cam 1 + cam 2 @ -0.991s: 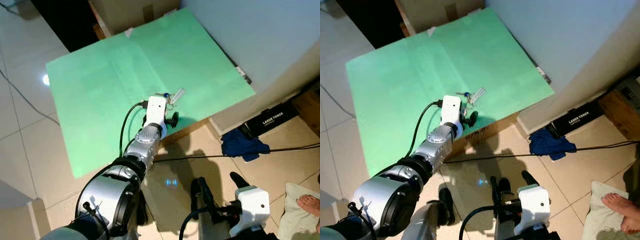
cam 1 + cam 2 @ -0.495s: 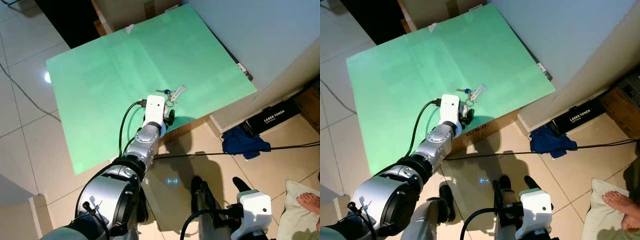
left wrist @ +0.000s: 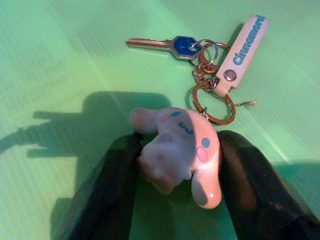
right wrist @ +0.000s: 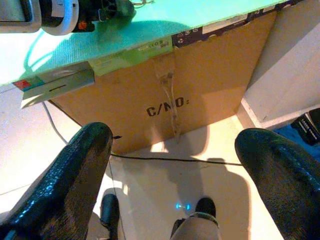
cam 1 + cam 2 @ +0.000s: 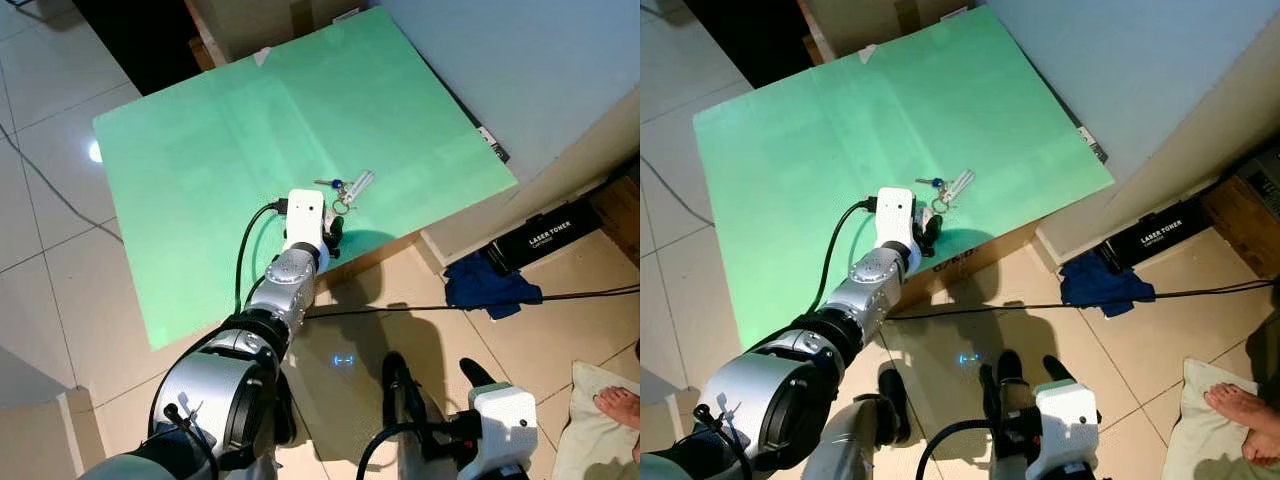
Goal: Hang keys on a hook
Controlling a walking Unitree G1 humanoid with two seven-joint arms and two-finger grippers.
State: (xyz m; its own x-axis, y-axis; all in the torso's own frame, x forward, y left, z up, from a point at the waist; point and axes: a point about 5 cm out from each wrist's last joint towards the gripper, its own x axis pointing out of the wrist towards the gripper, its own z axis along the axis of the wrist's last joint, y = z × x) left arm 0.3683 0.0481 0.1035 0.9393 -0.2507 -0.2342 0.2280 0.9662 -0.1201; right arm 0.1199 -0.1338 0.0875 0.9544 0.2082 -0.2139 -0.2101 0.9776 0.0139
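A bunch of keys (image 5: 345,190) lies on a green board (image 5: 200,150) that tops a cardboard box. It has a blue-headed key (image 3: 172,46), brass rings, a white "cinnamoroll" strap (image 3: 245,45) and a white charm (image 3: 177,145). My left gripper (image 3: 177,167) reaches over the board's near edge, its two black fingers pressed against either side of the charm. My right gripper (image 4: 175,150) hangs low over the tiled floor in front of the box, fingers wide open and holding nothing.
The cardboard box (image 4: 200,90) stands against a white wall. On the floor to the right lie a blue cloth (image 5: 490,285), a black "LASER TONER" box (image 5: 545,240) and a black cable (image 5: 400,312). A person's foot (image 5: 615,405) rests at the lower right.
My left gripper has stayed at the keys, and its fingers have come in around the charm. The right arm has stayed low.
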